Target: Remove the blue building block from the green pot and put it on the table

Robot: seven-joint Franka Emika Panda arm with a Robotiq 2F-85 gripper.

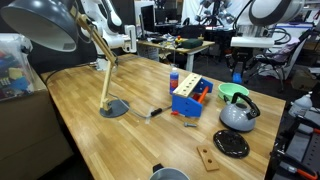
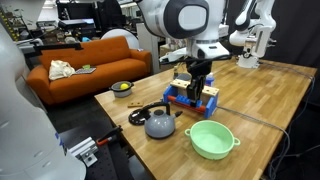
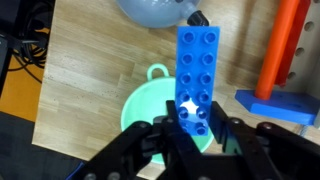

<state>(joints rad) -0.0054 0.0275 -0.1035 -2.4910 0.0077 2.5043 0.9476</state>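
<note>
In the wrist view my gripper (image 3: pixel 195 128) is shut on the lower end of the blue building block (image 3: pixel 195 65), a long studded brick held clear of the surface. The green pot (image 3: pixel 148 108) lies below it and to the left on the wooden table (image 3: pixel 85 70), and the part of the pot I can see is empty. In an exterior view my gripper (image 2: pixel 200 80) hangs above the green pot (image 2: pixel 212 138), close to the blue box. The pot also shows in an exterior view (image 1: pixel 233 92).
A grey kettle (image 2: pixel 160 123) stands beside the pot. A blue box with orange parts (image 2: pixel 190 95) sits just behind the gripper, and its orange post (image 3: pixel 285 45) is at the right of the wrist view. A desk lamp (image 1: pixel 112 105) and a black disc (image 1: pixel 231 144) are on the table.
</note>
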